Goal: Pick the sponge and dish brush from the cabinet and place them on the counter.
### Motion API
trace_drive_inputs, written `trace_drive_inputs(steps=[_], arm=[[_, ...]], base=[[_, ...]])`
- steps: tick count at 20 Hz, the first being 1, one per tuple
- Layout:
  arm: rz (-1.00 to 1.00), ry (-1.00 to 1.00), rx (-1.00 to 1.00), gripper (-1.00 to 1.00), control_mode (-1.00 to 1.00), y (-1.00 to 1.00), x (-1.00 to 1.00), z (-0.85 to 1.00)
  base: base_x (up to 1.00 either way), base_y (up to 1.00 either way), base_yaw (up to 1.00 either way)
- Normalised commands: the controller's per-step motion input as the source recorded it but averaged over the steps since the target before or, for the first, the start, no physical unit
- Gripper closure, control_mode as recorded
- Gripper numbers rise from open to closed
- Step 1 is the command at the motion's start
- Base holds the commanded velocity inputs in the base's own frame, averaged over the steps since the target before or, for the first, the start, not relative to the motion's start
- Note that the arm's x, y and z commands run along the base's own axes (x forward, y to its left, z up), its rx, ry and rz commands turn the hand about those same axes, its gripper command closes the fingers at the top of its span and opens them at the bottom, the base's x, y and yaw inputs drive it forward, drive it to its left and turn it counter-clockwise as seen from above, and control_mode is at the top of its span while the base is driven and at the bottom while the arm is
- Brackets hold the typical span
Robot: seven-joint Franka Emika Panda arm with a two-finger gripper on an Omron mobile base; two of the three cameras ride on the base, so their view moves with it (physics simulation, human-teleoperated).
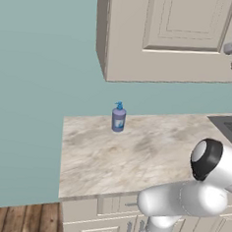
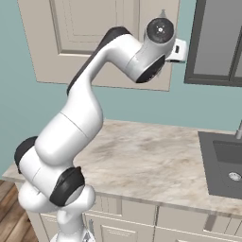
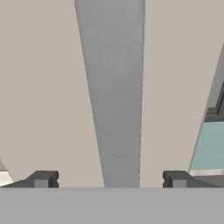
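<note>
end effector [image 3: 110,178]: spread wide astride handle [image 3: 114,92] | cabinet [image 1: 168,38] door shut (soap bottle [image 1: 118,117] on counter [image 1: 134,154])

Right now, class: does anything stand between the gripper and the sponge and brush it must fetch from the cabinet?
Yes: the cabinet door is closed. In the hand view the gripper faces the grey bar handle, which runs between its open fingers. Sponge and brush cannot be seen.

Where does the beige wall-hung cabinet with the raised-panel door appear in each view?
Left base view: the beige wall-hung cabinet is at top centre to right, above the marbled stone counter.
Right base view: at top left, partly behind the white arm.
Hand view: its door lies close behind the grey bar handle.
Shared landmark: the cabinet door.
</note>
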Motion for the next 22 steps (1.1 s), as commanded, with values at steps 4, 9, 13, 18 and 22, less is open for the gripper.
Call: trace_drive_inputs(steps=[4,9,13,18,22], arm=[[0.0,-0.02,0.08,1.0,-1.0,0.06,0.37,-0.38],[0.0,0.0,0.04,1.0,-1.0,0.05,0.28,-0.2],[0.0,0.0,0.02,1.0,-1.0,0.06,0.2,-0.13],[0.0,0.0,0.0,1.0,-1.0,0.13,0.15,-0.07],[0.0,0.0,0.0,1.0,-1.0,0.13,0.0,0.0]], base=[[0.0,0.0,0.0],[0.0,0.0,0.0],[0.0,0.0,0.0],[0.0,0.0,0.0],[0.0,0.0,0.0]])
